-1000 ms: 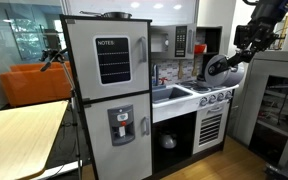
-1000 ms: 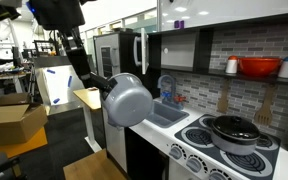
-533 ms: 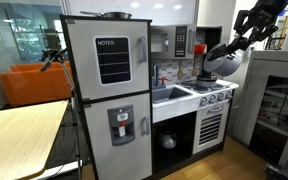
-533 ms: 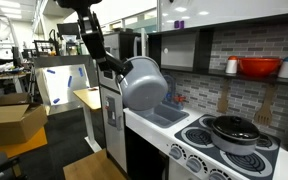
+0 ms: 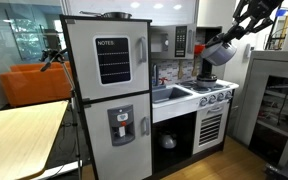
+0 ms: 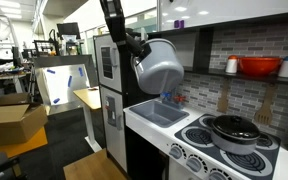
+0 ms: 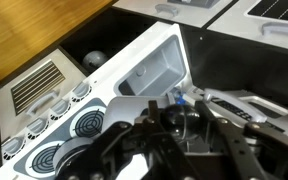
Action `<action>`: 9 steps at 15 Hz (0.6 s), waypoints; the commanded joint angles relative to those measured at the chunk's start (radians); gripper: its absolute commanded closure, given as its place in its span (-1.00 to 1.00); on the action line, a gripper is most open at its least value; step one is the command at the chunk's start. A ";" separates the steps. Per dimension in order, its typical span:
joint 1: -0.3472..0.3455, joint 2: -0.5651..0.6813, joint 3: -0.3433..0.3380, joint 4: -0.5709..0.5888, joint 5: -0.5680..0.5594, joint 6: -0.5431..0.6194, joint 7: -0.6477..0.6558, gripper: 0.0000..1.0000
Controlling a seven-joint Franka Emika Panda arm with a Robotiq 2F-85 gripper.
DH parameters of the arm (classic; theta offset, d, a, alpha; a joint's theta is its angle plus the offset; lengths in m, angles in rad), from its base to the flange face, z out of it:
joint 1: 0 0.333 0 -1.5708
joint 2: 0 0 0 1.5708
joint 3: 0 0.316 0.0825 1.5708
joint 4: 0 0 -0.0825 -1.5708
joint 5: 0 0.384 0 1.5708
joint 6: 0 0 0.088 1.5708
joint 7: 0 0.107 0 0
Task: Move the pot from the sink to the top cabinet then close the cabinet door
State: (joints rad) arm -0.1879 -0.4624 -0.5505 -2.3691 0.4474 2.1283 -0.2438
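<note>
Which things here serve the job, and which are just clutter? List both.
Job: round grey metal pot, gripped by the gripper; dark boxy top cabinet; grey sink.
Lying about: black lidded pot; red bowl; grey windowed microwave.

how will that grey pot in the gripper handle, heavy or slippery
Likely light: the gripper holds the pot tilted in mid-air from one side. Its smooth grey wall looks slippery, so it may swing. Probably rigid: its round shape shows no sag.
</note>
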 commanded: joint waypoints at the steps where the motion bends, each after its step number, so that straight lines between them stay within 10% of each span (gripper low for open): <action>1: 0.004 0.116 -0.059 0.144 0.088 -0.088 -0.061 0.72; 9: -0.028 0.281 -0.135 0.282 0.384 -0.270 -0.171 0.72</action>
State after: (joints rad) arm -0.1874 -0.2329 -0.6871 -2.1205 0.7405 1.9311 -0.3842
